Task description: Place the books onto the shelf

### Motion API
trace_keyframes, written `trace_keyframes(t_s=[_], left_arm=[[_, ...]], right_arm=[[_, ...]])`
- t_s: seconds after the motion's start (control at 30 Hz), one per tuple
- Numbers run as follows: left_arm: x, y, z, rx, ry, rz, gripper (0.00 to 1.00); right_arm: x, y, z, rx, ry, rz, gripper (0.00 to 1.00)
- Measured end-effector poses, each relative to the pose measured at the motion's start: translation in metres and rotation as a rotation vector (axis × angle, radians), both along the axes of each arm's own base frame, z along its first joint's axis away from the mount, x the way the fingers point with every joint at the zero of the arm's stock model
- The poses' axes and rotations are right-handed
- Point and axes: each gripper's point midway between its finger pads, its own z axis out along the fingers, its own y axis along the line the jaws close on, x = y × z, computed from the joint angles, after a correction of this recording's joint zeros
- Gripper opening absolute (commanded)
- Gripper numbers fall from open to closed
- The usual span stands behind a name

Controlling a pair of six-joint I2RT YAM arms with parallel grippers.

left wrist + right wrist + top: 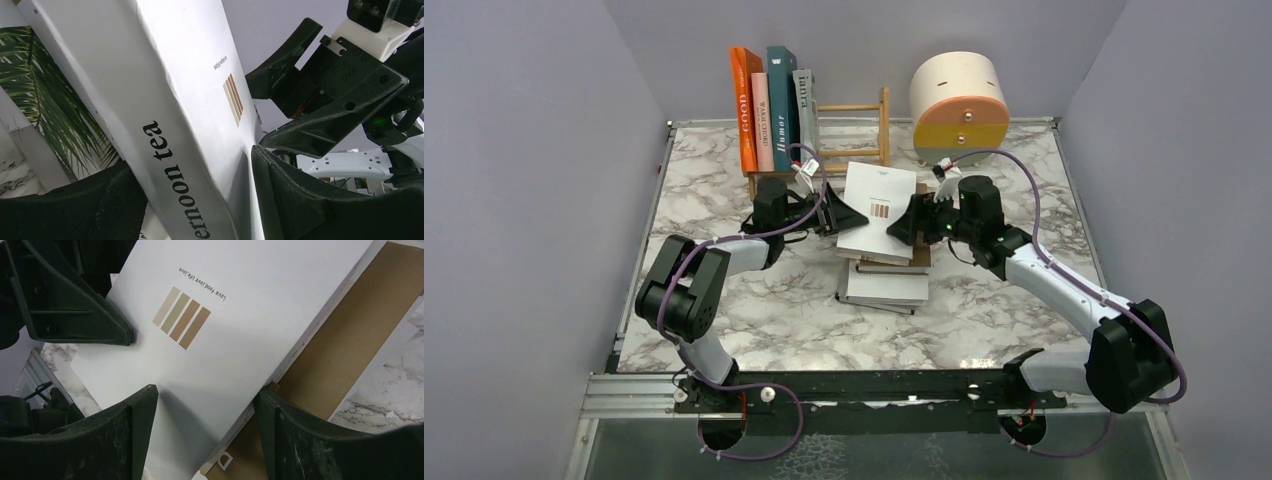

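A white book (879, 200) hangs tilted over a stack of books (884, 285) mid-table. My left gripper (842, 215) is part open around its left edge. In the left wrist view its spine, reading "afternoon tea" (185, 100), fills the gap between my left gripper's (190, 165) fingers. My right gripper (906, 224) holds the right edge. In the right wrist view, one finger of that gripper (207, 390) lies on the cover (260, 300) and the other under its edge. On the light-wood shelf (854, 128), orange (744, 110), pink (762, 120), teal (782, 95) and grey (804, 100) books stand upright at its left end.
A round cream, yellow and orange drawer unit (959, 100) stands at the back right. A palm-leaf cover (45, 95) and a brown cover (350, 340) lie under the lifted book. Grey walls enclose the marble table (754, 300) on three sides.
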Motion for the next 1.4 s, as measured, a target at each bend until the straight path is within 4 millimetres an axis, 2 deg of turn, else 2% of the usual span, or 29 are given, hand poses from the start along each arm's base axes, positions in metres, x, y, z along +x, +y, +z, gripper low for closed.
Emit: trace_keyframes(t_s=[0.2,0.3,0.33,0.47,0.63,0.83,0.9,1.13,1.4], left_arm=[[-0.002,-0.002,0.008,-0.034,-0.008,-0.02,0.62],[-0.003,-0.003,0.01,-0.043,-0.007,-0.025,0.58],[-0.003,-0.003,0.011,-0.045,-0.005,-0.027,0.55],[-0.003,-0.003,0.012,-0.052,0.006,-0.026,0.32],[-0.004,-0.003,0.016,-0.069,0.026,-0.03,0.28],[-0.003,-0.002,0.022,-0.076,0.018,-0.029,0.03],[-0.003,0.0,0.028,-0.082,0.005,-0.027,0.0],[-0.001,0.01,0.068,-0.116,-0.088,-0.019,0.0],[0.013,0.033,0.147,-0.153,-0.285,0.045,0.0]], right_arm=[[-0.003,0.007,-0.002,0.002,0.001,0.022,0.68],[-0.004,0.01,-0.002,0.003,-0.001,0.029,0.68],[-0.005,0.01,-0.002,0.003,-0.001,0.031,0.68],[-0.005,0.011,-0.001,0.004,-0.002,0.034,0.68],[-0.003,0.013,0.005,0.017,-0.025,0.037,0.68],[-0.002,0.014,0.009,0.024,-0.037,0.039,0.7],[-0.001,0.015,0.015,0.03,-0.05,0.039,0.74],[-0.006,0.01,0.052,0.066,-0.14,0.022,0.85],[-0.009,-0.02,0.089,0.051,-0.253,-0.111,0.87]])
